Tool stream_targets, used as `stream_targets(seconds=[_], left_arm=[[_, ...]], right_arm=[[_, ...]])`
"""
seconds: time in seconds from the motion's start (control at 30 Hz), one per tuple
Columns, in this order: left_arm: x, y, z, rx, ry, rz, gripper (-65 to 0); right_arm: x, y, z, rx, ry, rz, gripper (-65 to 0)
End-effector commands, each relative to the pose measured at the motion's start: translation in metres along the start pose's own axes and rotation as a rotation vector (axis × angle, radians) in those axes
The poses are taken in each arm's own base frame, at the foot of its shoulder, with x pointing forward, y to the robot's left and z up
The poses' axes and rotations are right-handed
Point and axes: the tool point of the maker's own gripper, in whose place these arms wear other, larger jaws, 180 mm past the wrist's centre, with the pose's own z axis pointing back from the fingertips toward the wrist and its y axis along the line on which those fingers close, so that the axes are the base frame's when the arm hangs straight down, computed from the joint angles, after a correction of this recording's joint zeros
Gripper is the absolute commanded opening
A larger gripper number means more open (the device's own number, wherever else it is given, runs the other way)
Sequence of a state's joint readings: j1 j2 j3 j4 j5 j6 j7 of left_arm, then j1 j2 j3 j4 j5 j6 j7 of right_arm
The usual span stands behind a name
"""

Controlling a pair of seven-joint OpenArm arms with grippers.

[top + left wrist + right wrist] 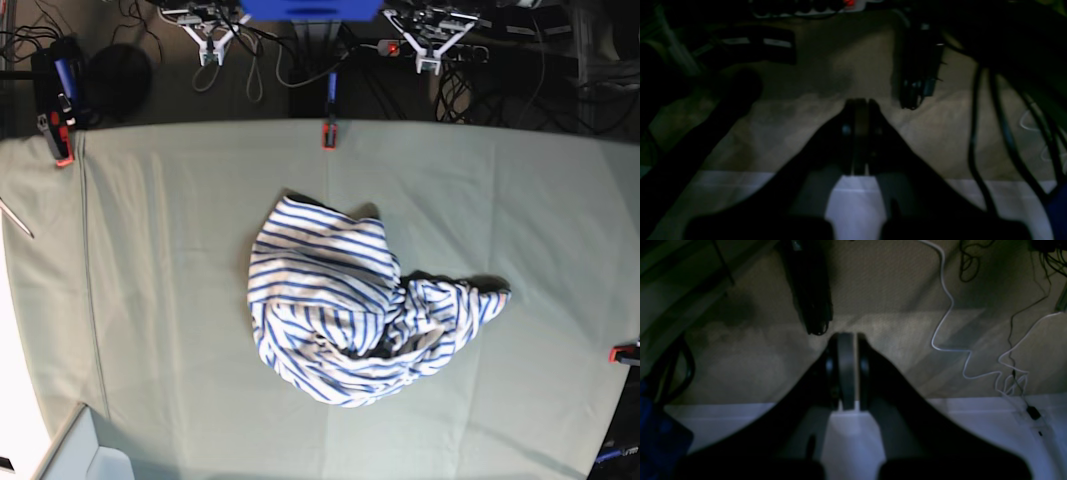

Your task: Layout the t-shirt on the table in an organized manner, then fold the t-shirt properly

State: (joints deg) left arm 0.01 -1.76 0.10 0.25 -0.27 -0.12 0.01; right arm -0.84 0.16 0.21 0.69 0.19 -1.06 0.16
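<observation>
At the far edge of the bench (150,300), both arms parked. Left pincer (860,103): jaws pressed together, nothing held. Right pincer (846,338): jaws all but closed, nothing held. Neither is over the cloth; wrist views show only floor, cables and a white strip.

T-shirt (350,305): crumpled heap mid-bench, well apart from both pincers, lying toward the near edge from them. Long axis roughly diagonal, broad bulk on the base view's left, a twisted tail running to its right. Left arm likely nearer the tail; right arm nearer the bulk. Layout not yet begun.
</observation>
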Motion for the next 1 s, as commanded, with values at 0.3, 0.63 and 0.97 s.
stream_targets(seconds=[0.3,0.63,0.97], left_arm=[[-0.007,0.021,0.001,0.035,0.007,-0.002,-64.7],[-0.005,0.004,0.000,0.008,0.010,0.004,-64.6],[-0.006,-0.021,0.001,-0.032,0.013,0.006,-64.6]], right_arm=[[-0.005,0.004,0.000,0.024,0.010,0.002,-65.0],[0.015,0.001,0.002,0.019,-0.065,0.008,-65.0],[0.010,0.000,0.002,0.017,0.004,0.011,-65.0]])
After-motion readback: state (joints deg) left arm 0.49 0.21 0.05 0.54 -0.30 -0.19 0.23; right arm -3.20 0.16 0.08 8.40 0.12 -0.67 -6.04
